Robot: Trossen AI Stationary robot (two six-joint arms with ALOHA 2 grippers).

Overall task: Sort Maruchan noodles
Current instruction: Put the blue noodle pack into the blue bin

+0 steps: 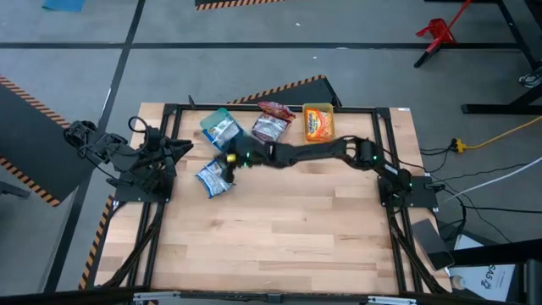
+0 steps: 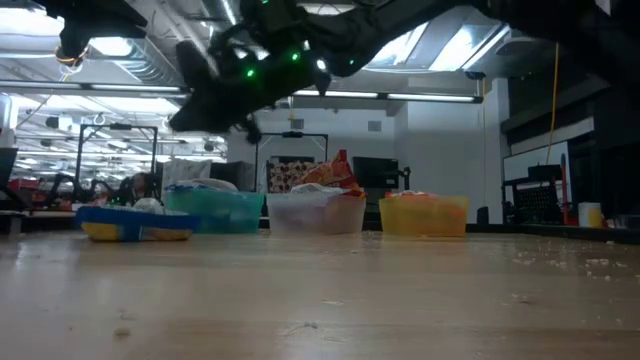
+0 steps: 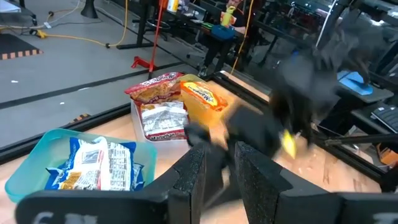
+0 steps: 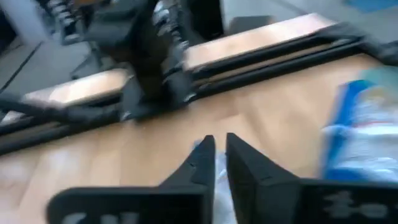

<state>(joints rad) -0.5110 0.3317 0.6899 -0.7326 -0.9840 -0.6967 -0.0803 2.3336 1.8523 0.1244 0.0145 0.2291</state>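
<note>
Both arms matte black, jointed tube links on black frame bases with dark cable bundles. Right arm (image 1: 313,154) shows small green LEDs at wrist and elbow, plus a yellow spot near the wrist. Left arm (image 1: 127,157) is bulkier and tangled with cabling. Gripper fingers (image 3: 196,180) are flat black angular plates with ribbed inner faces.

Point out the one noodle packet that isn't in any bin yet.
The flat blue plastic noodle packet lying on the bare wooden table; the other visible packets sit in bins.
</note>
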